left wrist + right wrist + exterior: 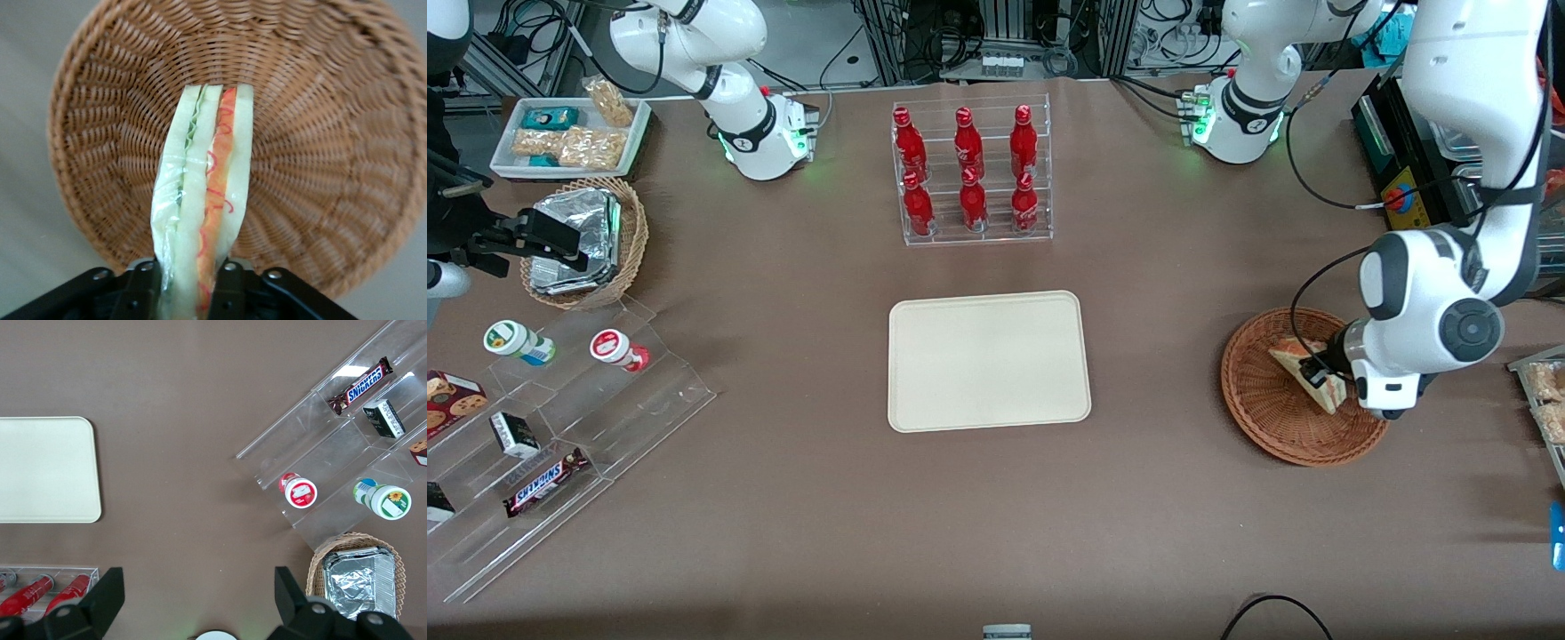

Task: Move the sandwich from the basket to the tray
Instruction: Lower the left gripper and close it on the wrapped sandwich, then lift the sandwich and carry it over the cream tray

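The sandwich (1307, 372) (203, 193), a clear-wrapped white-bread wedge with orange and green layers, is held above the reddish-brown wicker basket (1263, 418) (320, 133) toward the working arm's end of the table. My left gripper (1320, 373) (187, 293) is above the basket, shut on the sandwich, with a black finger pressed against each bread face. The cream-beige tray (988, 360) (47, 468) lies bare at the table's middle, well apart from the basket.
A clear rack of red bottles (970, 171) stands farther from the front camera than the tray. A tan basket of foil packs (583, 238), a white snack tray (569, 135) and clear stepped shelves (560, 444) sit toward the parked arm's end.
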